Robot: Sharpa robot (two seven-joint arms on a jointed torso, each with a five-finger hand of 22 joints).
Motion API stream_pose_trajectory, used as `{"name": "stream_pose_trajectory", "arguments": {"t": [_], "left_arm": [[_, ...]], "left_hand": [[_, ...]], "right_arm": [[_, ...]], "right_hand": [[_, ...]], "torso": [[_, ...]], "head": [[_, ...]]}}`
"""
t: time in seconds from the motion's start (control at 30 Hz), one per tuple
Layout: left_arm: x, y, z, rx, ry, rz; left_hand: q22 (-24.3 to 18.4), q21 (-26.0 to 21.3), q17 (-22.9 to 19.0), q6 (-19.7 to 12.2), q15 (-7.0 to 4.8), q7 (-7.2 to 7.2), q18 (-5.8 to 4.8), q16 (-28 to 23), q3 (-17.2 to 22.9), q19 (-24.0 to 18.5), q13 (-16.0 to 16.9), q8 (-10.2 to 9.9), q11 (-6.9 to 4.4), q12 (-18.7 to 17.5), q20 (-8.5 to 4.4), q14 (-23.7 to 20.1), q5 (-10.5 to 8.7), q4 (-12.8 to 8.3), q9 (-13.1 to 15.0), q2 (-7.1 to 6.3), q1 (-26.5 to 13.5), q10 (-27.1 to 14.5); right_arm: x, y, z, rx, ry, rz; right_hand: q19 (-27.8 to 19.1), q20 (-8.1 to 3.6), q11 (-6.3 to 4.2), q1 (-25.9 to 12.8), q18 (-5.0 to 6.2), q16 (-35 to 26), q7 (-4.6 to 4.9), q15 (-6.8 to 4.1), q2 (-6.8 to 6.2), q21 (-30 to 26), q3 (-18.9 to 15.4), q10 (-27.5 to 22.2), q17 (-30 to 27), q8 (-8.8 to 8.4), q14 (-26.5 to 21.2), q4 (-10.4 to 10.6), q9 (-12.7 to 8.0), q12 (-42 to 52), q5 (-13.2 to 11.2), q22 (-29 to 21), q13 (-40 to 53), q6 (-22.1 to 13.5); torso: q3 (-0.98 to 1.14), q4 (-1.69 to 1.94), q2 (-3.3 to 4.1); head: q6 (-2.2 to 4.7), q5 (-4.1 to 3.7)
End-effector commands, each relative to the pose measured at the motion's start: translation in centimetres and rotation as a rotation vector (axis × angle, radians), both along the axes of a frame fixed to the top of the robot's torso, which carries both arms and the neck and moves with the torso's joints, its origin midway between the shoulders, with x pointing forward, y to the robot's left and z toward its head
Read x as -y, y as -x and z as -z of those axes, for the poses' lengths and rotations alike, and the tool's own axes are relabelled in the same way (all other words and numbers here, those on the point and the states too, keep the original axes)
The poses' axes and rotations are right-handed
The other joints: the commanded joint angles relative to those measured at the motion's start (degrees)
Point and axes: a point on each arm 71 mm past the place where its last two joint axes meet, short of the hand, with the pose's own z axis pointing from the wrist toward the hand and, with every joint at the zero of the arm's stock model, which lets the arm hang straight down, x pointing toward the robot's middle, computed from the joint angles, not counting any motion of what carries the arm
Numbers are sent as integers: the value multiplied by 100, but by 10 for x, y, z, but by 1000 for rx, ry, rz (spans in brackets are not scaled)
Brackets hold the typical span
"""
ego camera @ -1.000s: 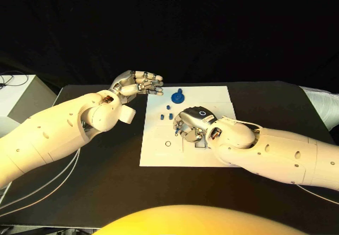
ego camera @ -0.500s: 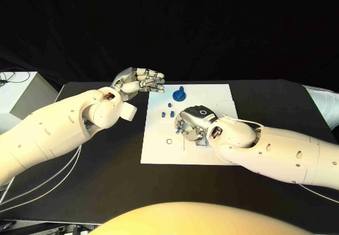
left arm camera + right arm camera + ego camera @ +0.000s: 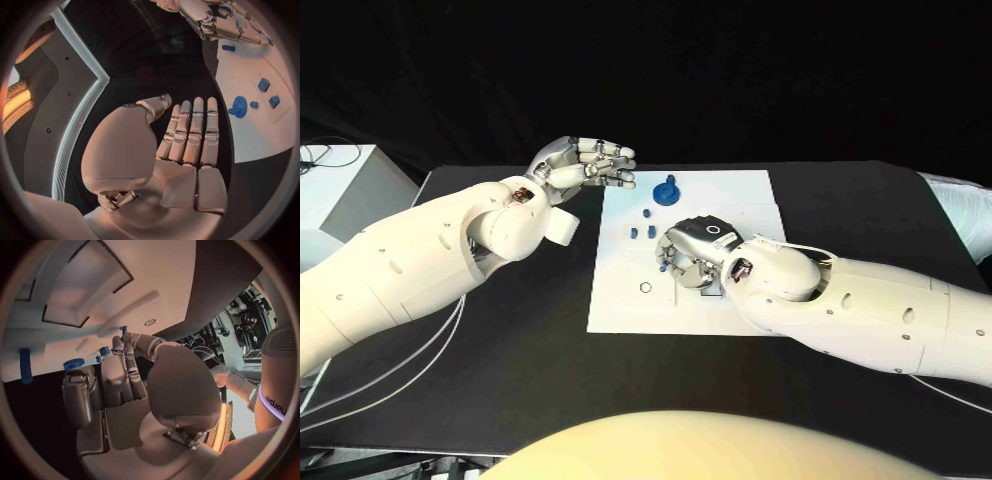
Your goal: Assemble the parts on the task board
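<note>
We see the flat white board [image 3: 620, 300] bearing small blue parts [image 3: 651, 212]; the right hand [image 3: 692, 252] curls over it, grasp indiscernible; the left hand [image 3: 586, 164] hovers released.

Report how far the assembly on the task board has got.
Early, it seems. Done: nothing visibly assembled. Small blue parts lie loose on the task board, and the blue knobbed part sits at its far edge. In hand: the right hand is down over the board's middle; what it holds is hidden. The left hand hovers empty beside the board. Left: apparently most of it.
</note>
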Motion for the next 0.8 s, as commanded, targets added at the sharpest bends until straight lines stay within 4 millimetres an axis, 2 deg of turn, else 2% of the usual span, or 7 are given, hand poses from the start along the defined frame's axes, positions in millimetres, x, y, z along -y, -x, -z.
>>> {"name": "stream_pose_trajectory", "arguments": {"t": [0.03,0.8], "left_arm": [[1,1,-1,-1,10,9],[1,1,-1,-4,8,12]], "left_hand": [[-5,-39,5,-6,-15,42,79,-35,-32,36,9,19,21,8,17,38,-20,2,-5,-22,2,6],[-18,-55,13,-7,-14,42,78,-48,-39,44,9,17,22,8,18,38,-20,10,-8,-21,-2,0]], "right_arm": [[-1,1,2,3,22,-7],[-3,-1,8,-1,65,-4]], "right_hand": [[600,-33,-109,-3,-39,-24,3,-47,69,25,22,143,-7,13,-9,-7,5,22,11,1506,5,30],[600,-36,-109,-19,-39,-23,5,-48,67,25,38,164,-4,21,-7,-19,19,1,15,1506,1,27]], "torso": [[-1,5,4],[0,0,-2]], "head": [[-3,4],[-3,6]]}}
